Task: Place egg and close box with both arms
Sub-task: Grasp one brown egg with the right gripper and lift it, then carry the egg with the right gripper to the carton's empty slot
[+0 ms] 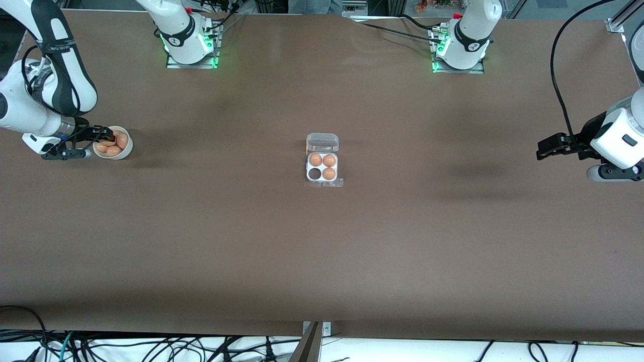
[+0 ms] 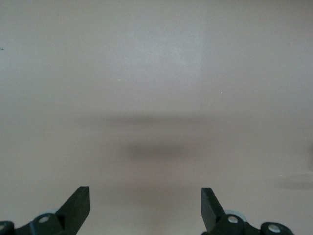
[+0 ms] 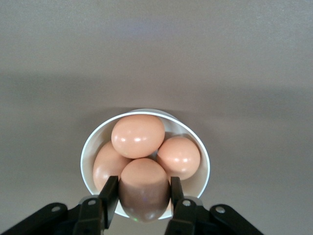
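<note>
Count: four eggs in the bowl (image 1: pixel 126 151), three eggs in the box (image 1: pixel 322 167), one cell (image 1: pixel 315 174) empty, the one nearer the front camera toward the right arm's end. Box sits mid-table, clear lid (image 1: pixel 322 143) open and lying flat on the side toward the arm bases, well apart from both grippers. Right gripper (image 3: pixel 143 196) is at the bowl, at the right arm's end of the table; its fingers (image 3: pixel 110 193) are clamped on either side of one egg (image 3: pixel 145 188), which touches the other three. Left gripper (image 2: pixel 145 205) hangs over bare table (image 2: pixel 156 73) at the left arm's end, fingers wide apart, holding nothing; that arm waits.
</note>
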`<state>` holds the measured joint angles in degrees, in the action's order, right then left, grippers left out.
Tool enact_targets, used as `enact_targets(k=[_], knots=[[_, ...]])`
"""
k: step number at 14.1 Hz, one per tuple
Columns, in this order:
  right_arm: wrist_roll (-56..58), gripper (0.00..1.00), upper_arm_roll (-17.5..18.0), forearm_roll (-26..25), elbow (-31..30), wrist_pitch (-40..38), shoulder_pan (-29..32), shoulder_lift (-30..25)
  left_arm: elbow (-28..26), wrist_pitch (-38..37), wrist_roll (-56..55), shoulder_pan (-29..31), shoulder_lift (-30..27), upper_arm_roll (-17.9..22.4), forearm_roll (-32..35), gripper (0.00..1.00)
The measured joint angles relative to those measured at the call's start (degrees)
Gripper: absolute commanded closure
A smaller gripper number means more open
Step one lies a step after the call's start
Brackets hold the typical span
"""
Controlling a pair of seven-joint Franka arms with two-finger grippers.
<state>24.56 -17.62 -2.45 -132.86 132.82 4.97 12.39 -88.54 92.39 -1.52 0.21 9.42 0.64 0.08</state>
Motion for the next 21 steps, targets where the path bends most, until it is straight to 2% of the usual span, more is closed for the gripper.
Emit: enact_targets(k=[5,7,10,14,18,21], knots=[[0.00,0.70,-0.07,0.35,0.44,-1.19,-0.02,-0.03,0.00,0.00,0.00,0.00,0.20,0.00,0.00,0.00],[-0.01,0.70,-0.01,0.39,2.19,-4.83,-0.11,-0.13,0.00,0.00,0.00,0.00,0.20,0.00,0.00,0.00],[-0.81,0.70,0.79,0.60,8.47,-13.45,-0.71,-0.34,0.00,0.00,0.00,0.00,0.21,0.00,0.00,0.00],[-12.74,0.70,5.93,1.01,16.84,-22.53,-4.79,-0.60,0.00,0.00,0.00,0.00,0.21,0.00,0.00,0.00],[-32.09,0.70,13.46,1.82,21.93,-23.92,-13.07,0.66,0.00,0.00,0.00,0.00,0.23,-0.02,0.00,0.00],[-45.39,0.70,17.87,5.90,27.30,-23.87,-18.58,5.29,0.01,0.00,0.00,0.00,0.23,-0.01,0.00,0.00]])
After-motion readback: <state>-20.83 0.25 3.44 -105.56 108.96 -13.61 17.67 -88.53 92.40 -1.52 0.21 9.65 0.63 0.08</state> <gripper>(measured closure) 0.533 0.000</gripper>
